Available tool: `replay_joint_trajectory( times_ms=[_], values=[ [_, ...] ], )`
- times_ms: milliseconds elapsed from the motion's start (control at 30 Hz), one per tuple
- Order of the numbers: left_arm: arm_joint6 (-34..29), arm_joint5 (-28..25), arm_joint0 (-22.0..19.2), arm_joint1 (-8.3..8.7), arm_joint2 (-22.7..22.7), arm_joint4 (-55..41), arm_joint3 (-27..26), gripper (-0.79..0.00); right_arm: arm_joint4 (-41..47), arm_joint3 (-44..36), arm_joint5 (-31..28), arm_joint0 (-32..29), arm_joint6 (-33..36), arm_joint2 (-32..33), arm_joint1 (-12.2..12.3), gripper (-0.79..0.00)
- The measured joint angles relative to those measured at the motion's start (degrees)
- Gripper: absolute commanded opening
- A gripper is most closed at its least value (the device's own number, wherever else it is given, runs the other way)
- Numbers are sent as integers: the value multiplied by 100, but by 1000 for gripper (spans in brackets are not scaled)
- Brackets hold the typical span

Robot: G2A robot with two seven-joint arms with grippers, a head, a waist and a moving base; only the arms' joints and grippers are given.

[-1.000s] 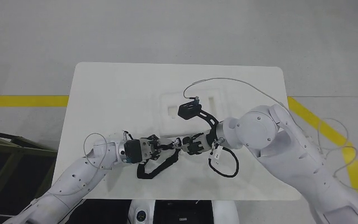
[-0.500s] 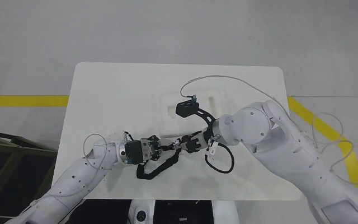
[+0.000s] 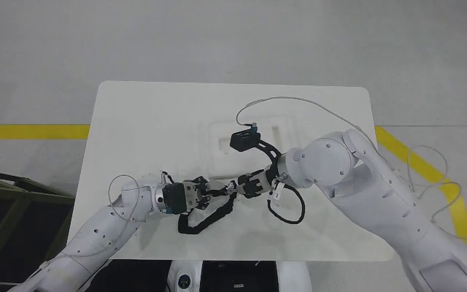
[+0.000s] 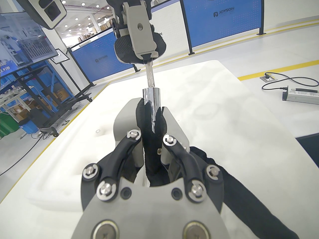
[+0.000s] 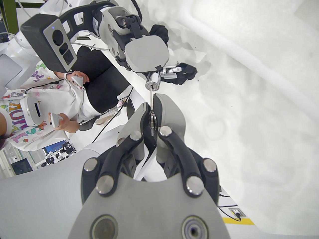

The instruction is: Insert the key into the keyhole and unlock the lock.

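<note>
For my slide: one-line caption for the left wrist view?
Left gripper grips the lock; right gripper holds the key by its head.

White table [image 3: 146, 124] carries a foam tray [image 3: 219, 150].

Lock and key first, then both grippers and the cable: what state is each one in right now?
lock: held in the air, not yet unlocked.
key: tip at the keyhole, most of its blade outside.
left gripper: shut on the lock.
right gripper: shut on the key.
cable: slack loop, its end seemingly plugged into the lock.
</note>
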Motion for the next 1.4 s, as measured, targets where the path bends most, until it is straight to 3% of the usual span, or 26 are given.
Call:
replay_joint_trajectory(
  times_ms=[1400],
  values=[
    [50, -105, 42, -70, -113, 29, 45, -785, -34, 172, 95, 253, -269, -388, -114, -785]
  ],
)
